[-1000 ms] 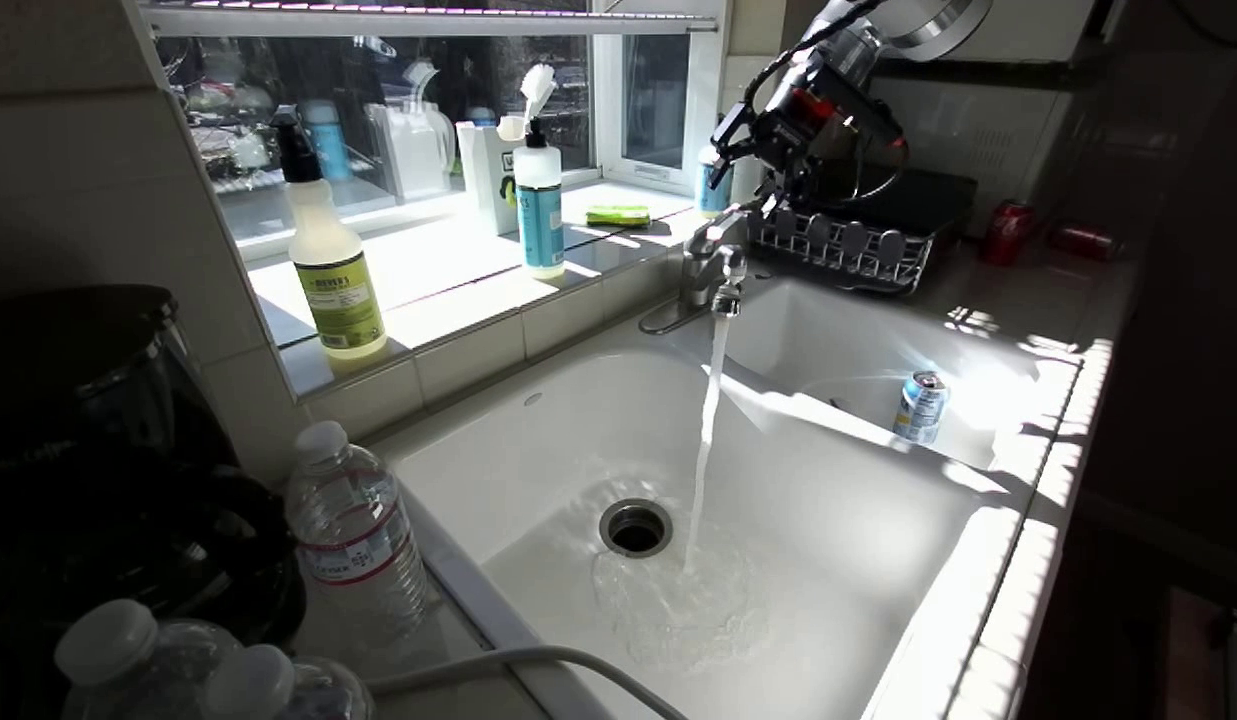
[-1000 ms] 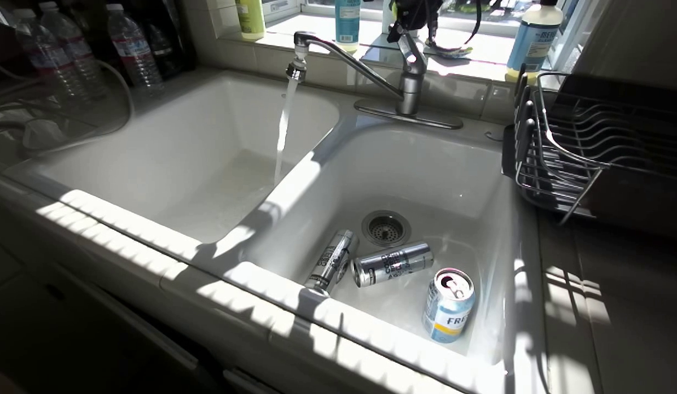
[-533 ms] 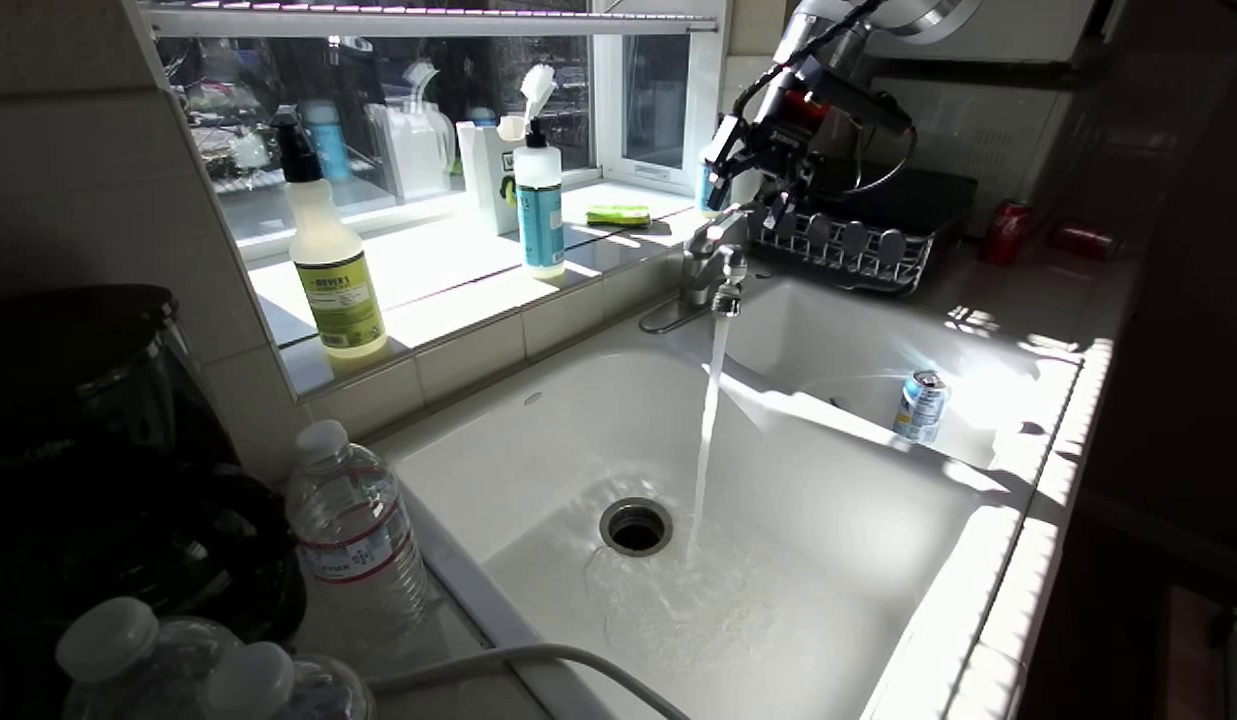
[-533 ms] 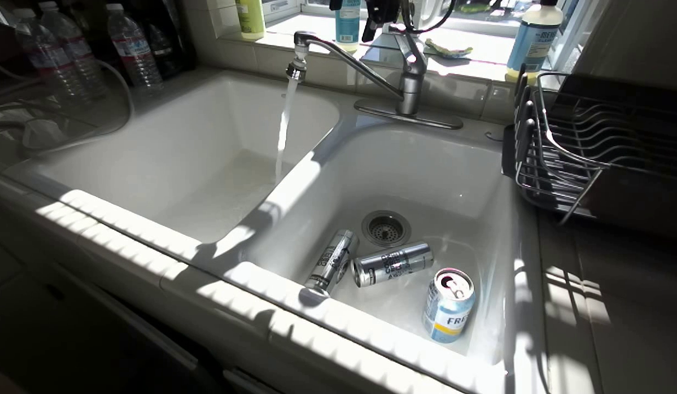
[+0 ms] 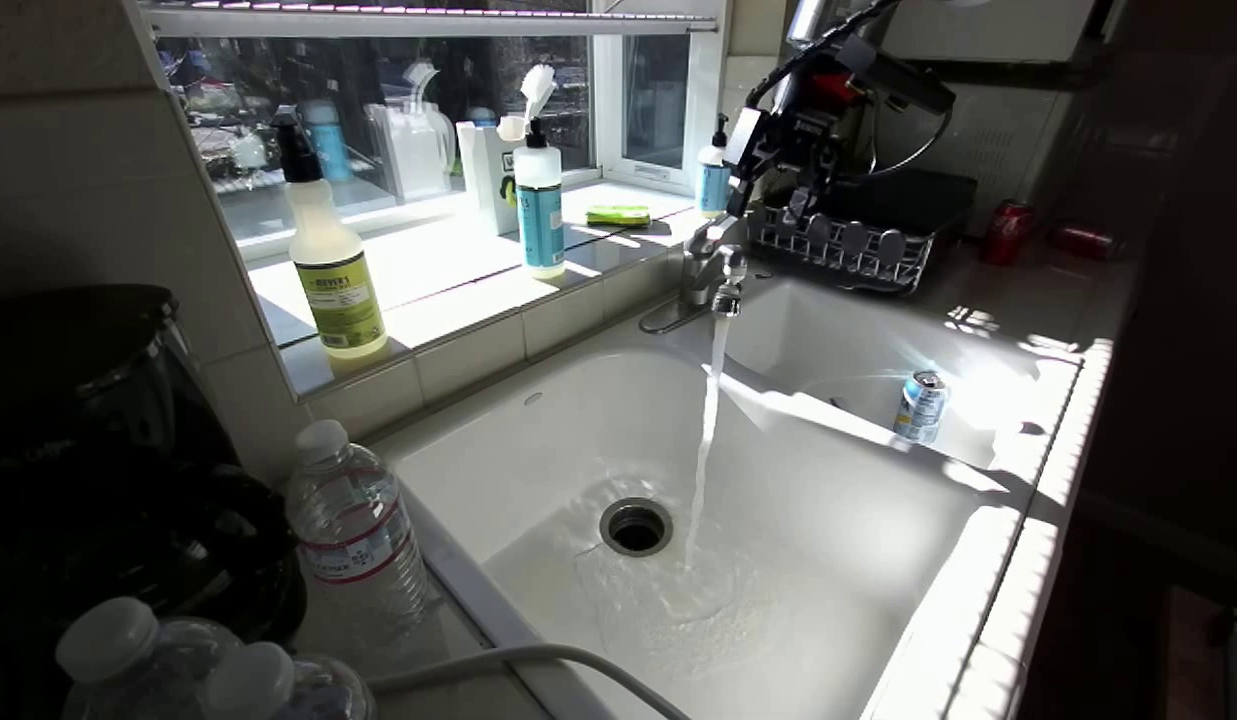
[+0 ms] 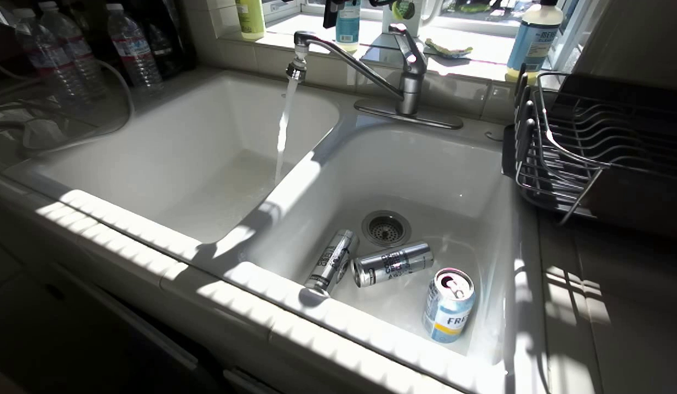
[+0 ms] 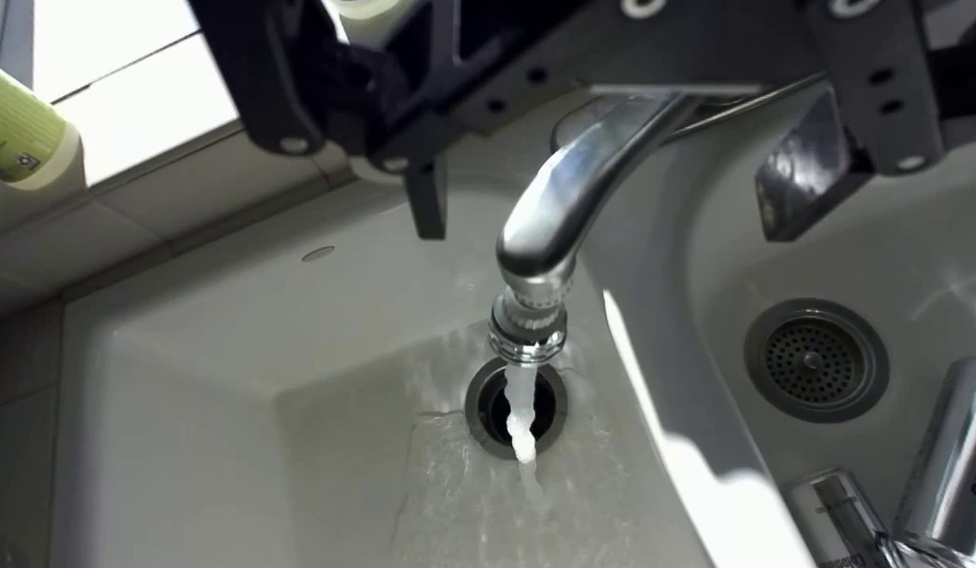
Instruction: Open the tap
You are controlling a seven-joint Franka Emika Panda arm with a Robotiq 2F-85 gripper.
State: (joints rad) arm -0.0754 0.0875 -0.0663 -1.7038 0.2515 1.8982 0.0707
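The tap is chrome, with a body [image 6: 410, 93], a long curved spout and a lever handle [image 6: 408, 46] that stands tilted up. It shows in both exterior views [image 5: 696, 275]. Water [image 6: 282, 128] runs from its nozzle [image 7: 529, 331] into the basin. My gripper [image 7: 616, 221] is open and empty. In the wrist view its two fingers are wide apart, with the spout [image 7: 566, 189] seen between and below them. In an exterior view the gripper [image 5: 771, 205] hangs just above the tap. In an exterior view only a black finger [image 6: 330, 13] shows at the top edge.
A white double sink [image 6: 316, 158] holds several cans [image 6: 449, 306] in one basin. A dish rack [image 6: 562, 148] stands beside it. Soap bottles [image 5: 540, 210] and a sponge [image 5: 618, 215] are on the window sill. Water bottles [image 5: 358, 530] stand on the counter.
My gripper has drawn away from the tap's handle, moving up and left in one exterior picture and slightly right in another. The water runs in all frames.
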